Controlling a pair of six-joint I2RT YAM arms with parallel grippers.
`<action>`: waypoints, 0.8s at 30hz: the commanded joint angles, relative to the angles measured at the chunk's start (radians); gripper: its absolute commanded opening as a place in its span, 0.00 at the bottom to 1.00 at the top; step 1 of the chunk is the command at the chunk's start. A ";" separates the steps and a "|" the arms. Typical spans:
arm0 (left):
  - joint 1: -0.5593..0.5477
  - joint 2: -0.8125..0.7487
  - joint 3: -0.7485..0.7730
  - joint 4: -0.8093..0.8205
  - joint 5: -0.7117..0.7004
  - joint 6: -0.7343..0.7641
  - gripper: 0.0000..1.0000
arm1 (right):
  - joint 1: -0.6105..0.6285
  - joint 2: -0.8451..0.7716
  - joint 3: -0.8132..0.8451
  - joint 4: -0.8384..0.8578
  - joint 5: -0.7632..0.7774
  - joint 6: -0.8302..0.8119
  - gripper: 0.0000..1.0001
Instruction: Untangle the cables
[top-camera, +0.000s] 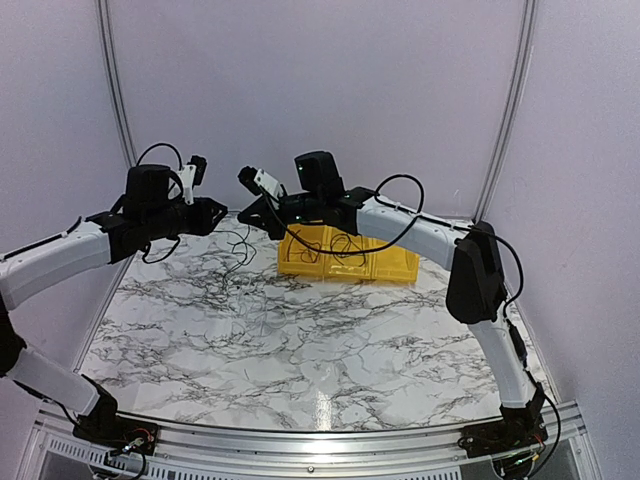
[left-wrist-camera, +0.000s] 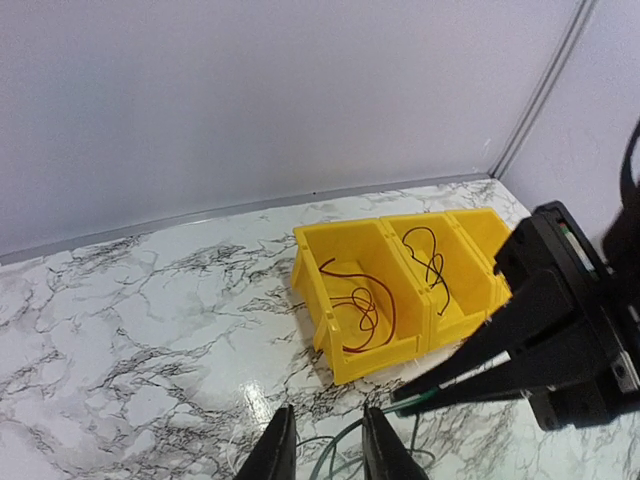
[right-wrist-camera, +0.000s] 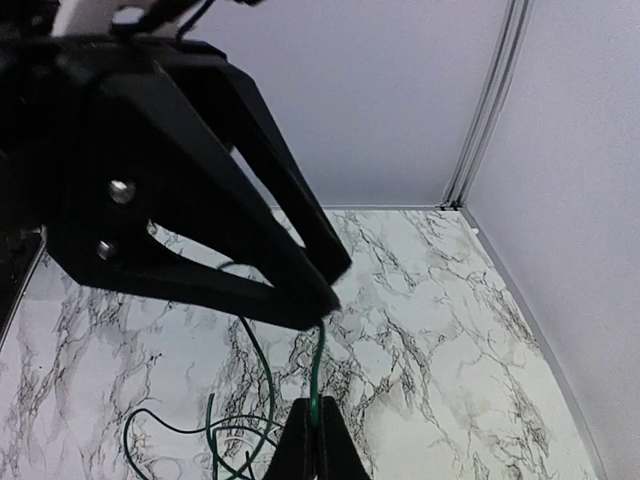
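Observation:
Thin dark-green cables (right-wrist-camera: 262, 372) hang in a loose tangle between my two grippers, above the marble table (top-camera: 300, 340). In the top view they show as fine strands (top-camera: 243, 248). My right gripper (right-wrist-camera: 316, 432) is shut on one green strand that runs straight up to the tip of my left gripper (right-wrist-camera: 322, 300). In the left wrist view my left gripper (left-wrist-camera: 330, 448) stands open, with green strands (left-wrist-camera: 345, 440) passing between its fingers. The right gripper (left-wrist-camera: 415, 398) holds its strand just to the right there. In the top view both grippers meet, left (top-camera: 218, 214) and right (top-camera: 256, 212).
A row of three yellow bins (left-wrist-camera: 345, 345) stands at the back of the table, also in the top view (top-camera: 300, 262). Two bins hold thin dark wires (left-wrist-camera: 368, 303) (left-wrist-camera: 432, 262). Walls close the back and sides.

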 joint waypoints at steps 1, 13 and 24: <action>-0.001 0.128 -0.019 0.215 -0.044 -0.152 0.22 | 0.006 -0.068 0.009 0.048 -0.027 0.086 0.00; 0.000 0.288 -0.123 0.271 -0.076 -0.223 0.16 | -0.010 -0.218 0.000 0.107 0.057 0.128 0.00; -0.002 -0.011 -0.277 0.312 -0.072 -0.280 0.36 | -0.012 -0.243 -0.047 0.071 0.180 0.020 0.00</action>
